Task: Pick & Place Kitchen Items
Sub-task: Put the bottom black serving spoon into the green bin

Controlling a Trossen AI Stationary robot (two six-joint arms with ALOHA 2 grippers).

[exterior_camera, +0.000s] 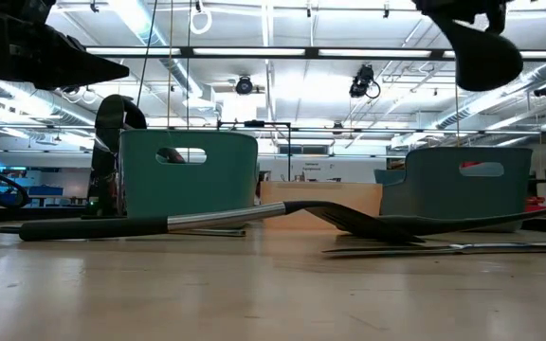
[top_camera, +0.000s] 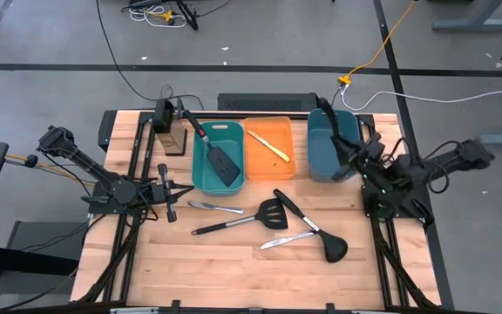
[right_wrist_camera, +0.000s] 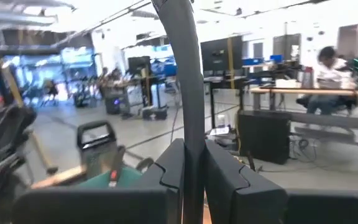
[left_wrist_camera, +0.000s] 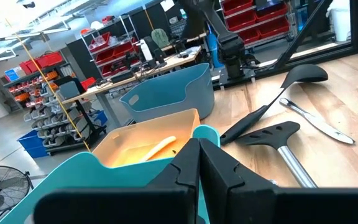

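Note:
My right gripper (top_camera: 350, 164) is shut on a black ladle (top_camera: 332, 131) held over the right teal bin (top_camera: 321, 157). The ladle's bowl (exterior_camera: 482, 47) shows high up in the low view. My left gripper (top_camera: 181, 187) is shut and empty at the table's left, beside the left teal bin (top_camera: 200, 170); it also shows in the left wrist view (left_wrist_camera: 199, 163). A black spatula (top_camera: 251, 216), a black ladle (top_camera: 314, 227) and two silver knives (top_camera: 214, 207) (top_camera: 288, 240) lie flat on the table. A red-tipped black spatula (top_camera: 220, 161) lies in the left teal bin. A cream-handled knife (top_camera: 268, 144) lies in the orange bin (top_camera: 290, 166). My right gripper pinches the ladle's slim handle (right_wrist_camera: 190, 134) between its two fingers. The fingers come from the table's right, and the handle runs on past the fingertips. The ladle is lifted clear, above the right teal bin.
The three bins stand in a row at the table's far side, the orange one in the middle. A dark block (top_camera: 171, 126) stands left of the left teal bin. Bare wood (top_camera: 234, 270) lies along the table's near side. A person sits at a desk far behind (right_wrist_camera: 328, 74).

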